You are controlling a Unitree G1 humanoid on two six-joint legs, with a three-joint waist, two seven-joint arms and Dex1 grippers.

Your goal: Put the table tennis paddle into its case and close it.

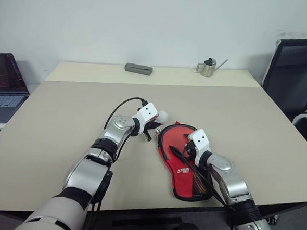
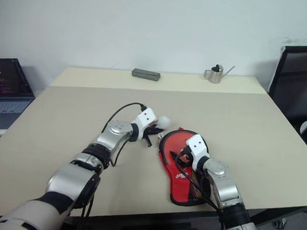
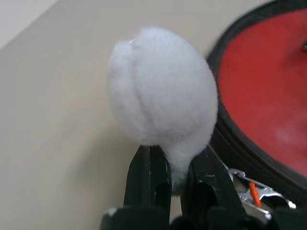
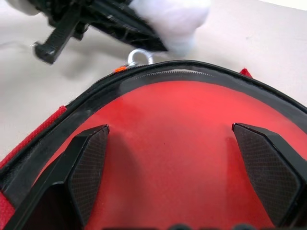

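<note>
An office or meeting room: a wide beige laminate table (image 1: pixel 64 120), a black mesh swivel chair (image 1: pixel 296 77), an open laptop (image 1: pixel 4 85), plain white wall (image 1: pixel 149 21).

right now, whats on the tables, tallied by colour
red: 1, the case with the red paddle face showing inside
white: 1, the pom-pom pull
grey: 1, the flat box
silver: 1, the small watering can
dark: 1, the laptop
total: 5
</note>
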